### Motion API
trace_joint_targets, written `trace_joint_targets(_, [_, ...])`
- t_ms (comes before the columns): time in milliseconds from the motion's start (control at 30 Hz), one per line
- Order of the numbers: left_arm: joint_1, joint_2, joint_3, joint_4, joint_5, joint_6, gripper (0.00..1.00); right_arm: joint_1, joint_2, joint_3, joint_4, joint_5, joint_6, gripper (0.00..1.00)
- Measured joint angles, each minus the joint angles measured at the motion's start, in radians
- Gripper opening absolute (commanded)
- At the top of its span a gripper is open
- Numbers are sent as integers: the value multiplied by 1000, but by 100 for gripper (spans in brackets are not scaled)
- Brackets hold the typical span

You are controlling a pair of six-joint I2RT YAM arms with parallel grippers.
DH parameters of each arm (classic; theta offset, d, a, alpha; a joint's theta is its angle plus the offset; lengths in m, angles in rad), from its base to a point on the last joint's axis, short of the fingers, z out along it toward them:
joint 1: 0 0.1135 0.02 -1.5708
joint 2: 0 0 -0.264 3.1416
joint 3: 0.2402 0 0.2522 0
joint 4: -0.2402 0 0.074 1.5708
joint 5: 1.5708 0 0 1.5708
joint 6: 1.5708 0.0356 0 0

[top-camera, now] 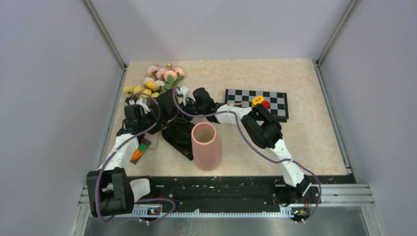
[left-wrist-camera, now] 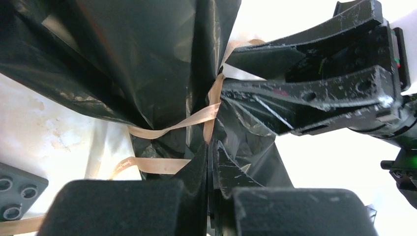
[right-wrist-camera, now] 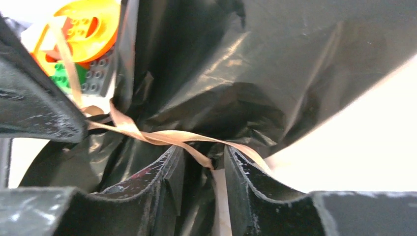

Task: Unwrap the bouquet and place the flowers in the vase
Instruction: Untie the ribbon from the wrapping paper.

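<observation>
- Presently, the bouquet (top-camera: 167, 86) lies on its side at the far left of the table (top-camera: 305, 142), with its blooms toward the back wall and its wrapped stems toward the arms. The flowers (top-camera: 158, 77) are all in the wrap; none are in the vase.
- Wrapping paper (left-wrist-camera: 123, 59): black and crinkled, cinched at the waist by a thin tan ribbon (right-wrist-camera: 167, 137), which is not yet undone.
- Left gripper (left-wrist-camera: 209, 157): pressed together at that waist, pinching the ribbon as far as you can judge.
- Right gripper (right-wrist-camera: 204, 153): fingers partly spread, straddling the ribbon and a fold of paper, with no pinch to be seen.
- Step in hand, by judgement: untying. For the next move, close the right fingers on one ribbon strand alone and draw it away from the left hold. If you catch paper with it, the tie will likely tighten.
- Vase (top-camera: 205, 146): upright with its mouth clear, just beside the tail of the wrap. You cannot tell whether the two touch. It crowds the right arm's reach and could be tipped.
- Blocks (top-camera: 139, 150): orange and green, beside the left arm.
- Checkered board (top-camera: 246, 96): to the right, carrying a yellow piece (top-camera: 257, 100) and a red piece (top-camera: 266, 104), well apart from the work.
</observation>
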State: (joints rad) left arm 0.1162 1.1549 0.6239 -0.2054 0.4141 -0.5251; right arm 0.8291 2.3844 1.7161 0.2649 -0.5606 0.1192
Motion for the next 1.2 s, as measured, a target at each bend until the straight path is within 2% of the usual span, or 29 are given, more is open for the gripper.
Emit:
trace_joint_targets(67, [0,0,0,-1,9,5,4,2,0,-8,12,33,-12,21])
trace_joint_targets(133, [0,2,1,-1,22,10,14,4,0,-34,43,58,-18,9])
trace_joint_targets(200, [1,9,3,-1,32,18,27,8,-1,-65,71,78,-23,2])
trace_joint_targets(333, [1,17,6,-9,42,31,46,11,-14,-142,153,124,-18,0])
trace_joint_targets(433, [1,17,26,-18,41,42,53,11,-39,-186,194,150,-11,0])
trace_joint_targets(667, [1,25,73,-17,11,73,55,11,-69,-250,270,182,22,0])
trace_joint_targets(967, [-47,131,103,-9,-20,82,57,11,-72,-257,288,182,55,0])
trace_joint_targets(1200, [-79,197,108,14,-45,79,52,11,-72,-257,289,179,60,0])
